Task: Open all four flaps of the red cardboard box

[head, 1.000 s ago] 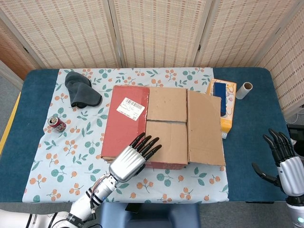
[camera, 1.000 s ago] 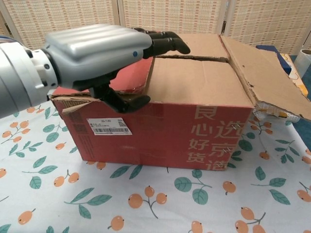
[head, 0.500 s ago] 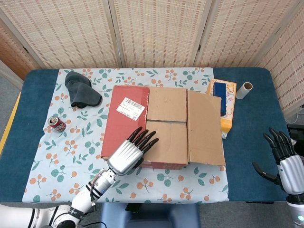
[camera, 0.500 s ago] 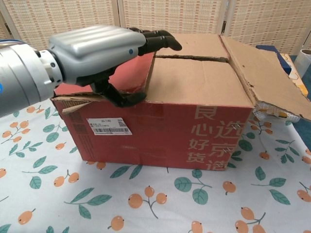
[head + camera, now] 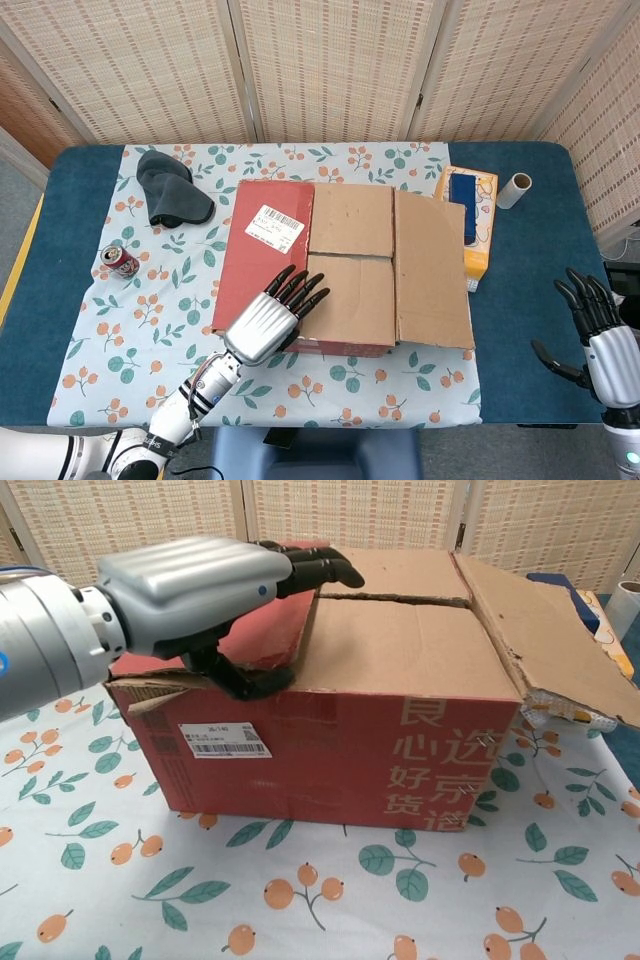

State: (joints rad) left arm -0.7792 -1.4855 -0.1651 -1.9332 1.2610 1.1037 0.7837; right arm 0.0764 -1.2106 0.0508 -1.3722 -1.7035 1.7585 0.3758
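The left hand (image 5: 200,590) lay over the near-left corner of the red cardboard box (image 5: 300,270) mid-bench, fingers straight, thumb under the red flap's (image 5: 262,255) edge. Lifting outward from there looked wisest. The right hand (image 5: 600,335) hovered spread, well right of the box.

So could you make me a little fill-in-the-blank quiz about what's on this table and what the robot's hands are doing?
1. The left hand reaches over the ____ cardboard box.
2. The drink can lies on the box's ____ side in the head view.
3. The right hand holds ____, away from the box.
4. The dark cloth lies on the ____ tablecloth.

Missing words: red; left; nothing; floral
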